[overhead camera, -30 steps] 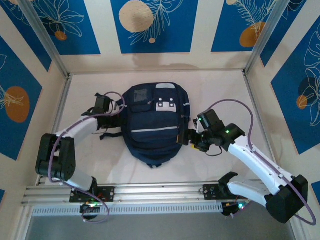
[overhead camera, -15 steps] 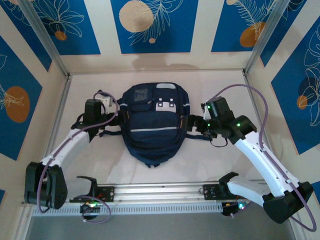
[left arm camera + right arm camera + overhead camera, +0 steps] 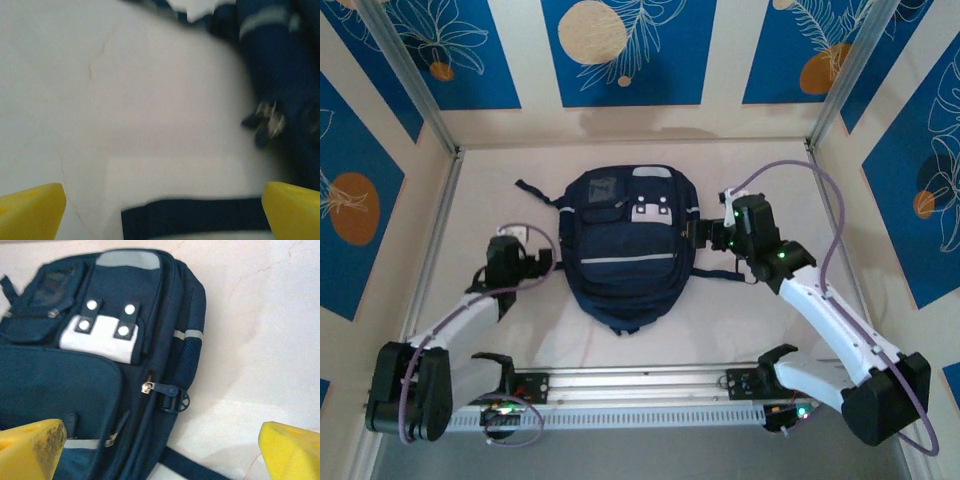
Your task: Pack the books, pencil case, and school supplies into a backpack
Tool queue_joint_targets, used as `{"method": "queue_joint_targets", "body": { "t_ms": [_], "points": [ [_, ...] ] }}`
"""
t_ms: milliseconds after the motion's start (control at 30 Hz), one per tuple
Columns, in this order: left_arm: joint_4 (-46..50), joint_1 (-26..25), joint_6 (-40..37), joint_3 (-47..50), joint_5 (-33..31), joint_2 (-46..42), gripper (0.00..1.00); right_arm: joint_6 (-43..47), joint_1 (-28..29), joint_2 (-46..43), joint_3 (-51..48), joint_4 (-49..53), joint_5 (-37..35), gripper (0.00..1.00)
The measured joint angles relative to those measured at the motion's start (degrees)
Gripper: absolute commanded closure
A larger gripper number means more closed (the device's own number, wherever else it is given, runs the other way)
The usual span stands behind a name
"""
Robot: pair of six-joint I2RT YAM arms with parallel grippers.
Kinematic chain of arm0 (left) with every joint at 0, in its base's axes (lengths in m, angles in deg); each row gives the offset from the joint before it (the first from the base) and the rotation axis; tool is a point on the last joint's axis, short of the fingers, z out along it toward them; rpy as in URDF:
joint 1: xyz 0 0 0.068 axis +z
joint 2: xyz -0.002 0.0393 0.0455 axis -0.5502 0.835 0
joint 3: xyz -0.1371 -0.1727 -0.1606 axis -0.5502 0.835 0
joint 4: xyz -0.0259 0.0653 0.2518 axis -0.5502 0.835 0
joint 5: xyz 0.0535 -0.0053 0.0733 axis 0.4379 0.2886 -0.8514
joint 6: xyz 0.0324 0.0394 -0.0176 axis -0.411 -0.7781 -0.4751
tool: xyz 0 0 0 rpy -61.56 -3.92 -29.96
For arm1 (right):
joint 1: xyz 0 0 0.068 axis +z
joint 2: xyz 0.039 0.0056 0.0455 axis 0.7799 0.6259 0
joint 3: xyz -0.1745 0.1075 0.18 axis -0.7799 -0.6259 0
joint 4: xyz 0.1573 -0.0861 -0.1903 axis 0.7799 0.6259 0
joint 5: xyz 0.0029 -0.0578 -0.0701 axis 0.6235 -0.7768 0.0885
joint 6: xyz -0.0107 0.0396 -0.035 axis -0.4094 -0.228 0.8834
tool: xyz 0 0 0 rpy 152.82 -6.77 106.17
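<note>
The dark navy backpack [image 3: 625, 250] lies flat and zipped shut in the middle of the white table, its white patch [image 3: 652, 208] up. My left gripper [image 3: 546, 262] is open at its left side, close to the fabric. In the left wrist view the yellow fingertips [image 3: 31, 212] stand wide apart with a navy strap [image 3: 195, 217] lying on the table between them, not gripped. My right gripper [image 3: 698, 235] is open at the backpack's right edge. Its wrist view looks onto the backpack [image 3: 100, 380] and a side zipper pull [image 3: 149, 387]. Books, pencil case and school supplies are out of view.
A loose strap [image 3: 533, 190] trails from the backpack's upper left, another strap [image 3: 722, 273] from its right side. Walls close the table [image 3: 760, 320] on three sides. A metal rail [image 3: 640, 385] with the arm bases runs along the near edge.
My left gripper has opened and drawn back a little from the backpack's left side. The right gripper has opened wider and moved up along the backpack's right edge.
</note>
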Motion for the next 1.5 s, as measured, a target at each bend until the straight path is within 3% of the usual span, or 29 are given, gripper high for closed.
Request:
{"method": "queue_joint_targets", "body": {
  "t_ms": [167, 367, 633, 767, 867, 1167, 1500],
  "points": [
    [-7.6, 0.0, -2.5, 4.3, -3.4, 0.9, 0.0, 8.1, -0.5, -1.2, -15.4, -16.2, 0.6, 0.01],
    [-13.8, 1.4, -4.0, -1.4, -7.3, 9.3, 0.0, 13.7, -7.1, -1.2, -18.4, -22.1, 2.2, 0.01],
    [-33.2, 3.5, -3.8, 0.3, -3.7, 17.7, 0.0, 12.1, -22.7, -1.0, -27.2, -30.0, 5.9, 0.01],
    [-48.0, 5.6, -3.5, 6.5, -0.8, 25.4, 0.0, 10.5, -26.5, -1.0, -30.1, -33.2, 9.3, 0.01],
    [-50.2, 5.8, -3.9, 7.8, 2.7, 26.9, 0.0, 9.5, -28.7, -0.6, -30.4, -36.7, 12.0, 0.01],
    [-52.8, 5.8, -6.0, 4.5, 11.5, 26.8, 0.0, 6.0, -30.2, 4.8, -32.5, -50.4, 14.1, 0.01],
    [-60.2, 5.9, -5.5, 8.9, 8.7, 26.8, 0.0, 14.8, -28.7, 11.3, -30.0, -54.2, 26.0, 0.01]
  ]
}}
